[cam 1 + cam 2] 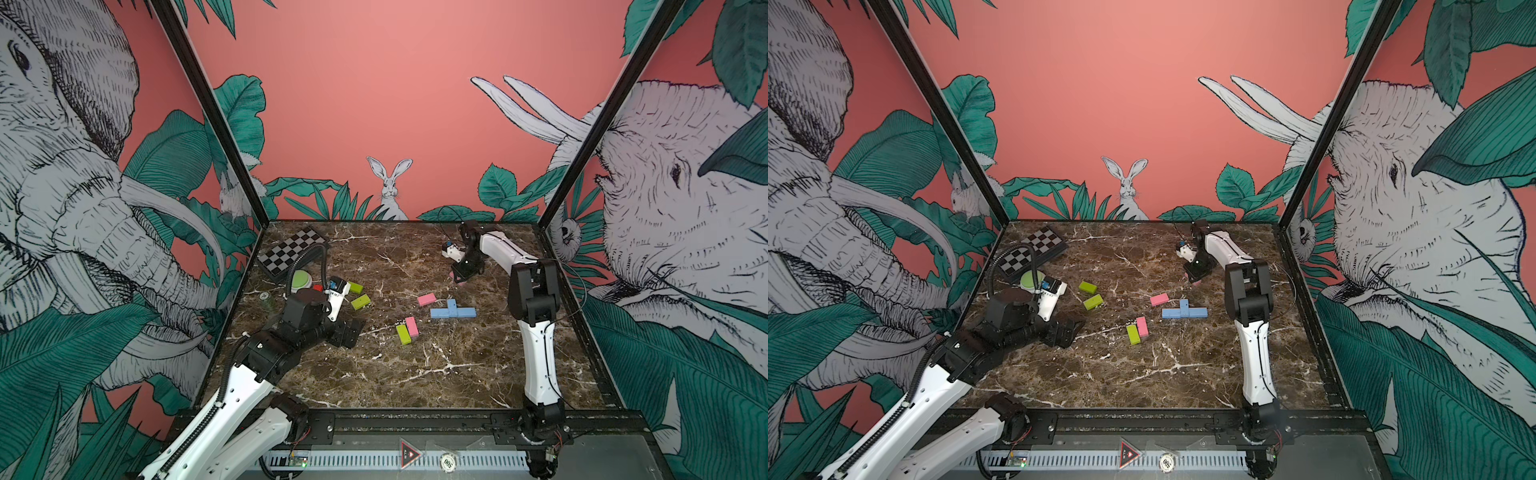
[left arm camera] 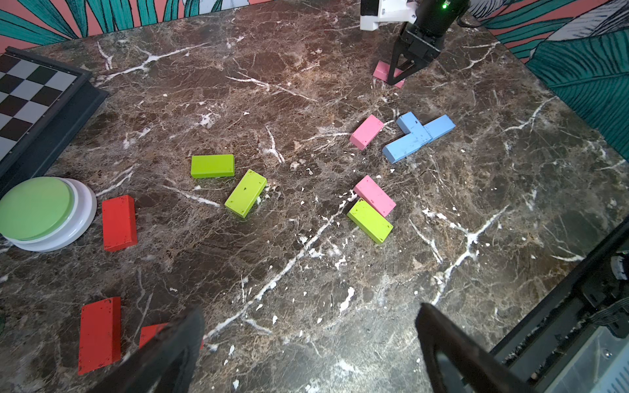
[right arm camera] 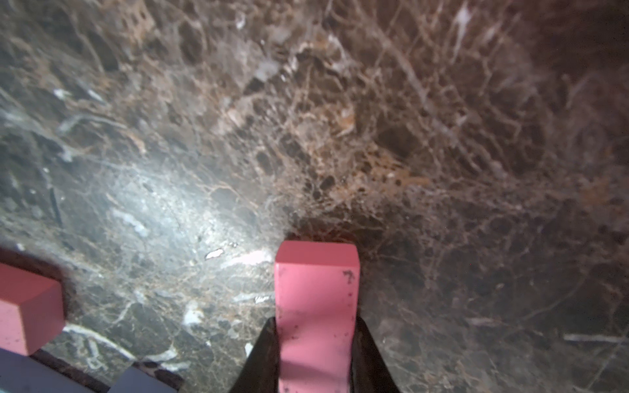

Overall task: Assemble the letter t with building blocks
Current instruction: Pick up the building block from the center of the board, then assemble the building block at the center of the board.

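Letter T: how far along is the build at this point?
Done: light blue blocks lie joined in a T-like shape. In hand: the right claw is shut on a pink block; the left claw is open and empty. Left: placing that block; lime green blocks and red blocks lie loose.

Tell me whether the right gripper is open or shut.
Shut. In the right wrist view the right gripper has both jaws pressed against the sides of a pink block.
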Controlling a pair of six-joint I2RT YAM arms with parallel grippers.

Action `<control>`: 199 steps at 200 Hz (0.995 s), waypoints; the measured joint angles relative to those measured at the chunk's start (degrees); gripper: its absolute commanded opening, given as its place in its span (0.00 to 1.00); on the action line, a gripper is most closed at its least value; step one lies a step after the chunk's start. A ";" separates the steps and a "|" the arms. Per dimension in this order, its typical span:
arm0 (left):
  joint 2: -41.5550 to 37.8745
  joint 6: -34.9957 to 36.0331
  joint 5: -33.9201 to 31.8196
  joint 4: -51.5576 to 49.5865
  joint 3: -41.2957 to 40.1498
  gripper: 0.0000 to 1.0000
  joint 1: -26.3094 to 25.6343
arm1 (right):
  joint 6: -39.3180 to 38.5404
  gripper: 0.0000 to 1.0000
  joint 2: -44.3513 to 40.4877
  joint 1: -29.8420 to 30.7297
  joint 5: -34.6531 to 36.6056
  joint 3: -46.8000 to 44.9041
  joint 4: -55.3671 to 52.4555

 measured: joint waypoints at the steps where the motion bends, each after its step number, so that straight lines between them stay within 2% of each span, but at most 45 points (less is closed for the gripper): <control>1: 0.00 0.00 0.00 0.00 0.00 0.99 0.00 | 0.00 0.16 0.00 0.00 0.00 0.00 0.00; 24: 0.00 0.00 0.02 0.02 0.00 0.99 0.00 | 2.10 0.14 -1.75 0.02 0.04 -3.02 2.10; 52: 0.00 0.00 0.02 0.00 0.00 0.99 0.00 | 6.80 0.13 -7.96 0.07 0.68 -10.56 5.20; 134: -0.09 0.00 0.02 0.00 0.00 0.99 0.00 | 26.29 0.14 -40.83 0.13 3.04 -35.63 12.20; 199: -0.39 0.00 -0.02 0.00 0.00 0.99 0.00 | 40.02 0.13 -57.99 3.45 3.04 -56.41 12.70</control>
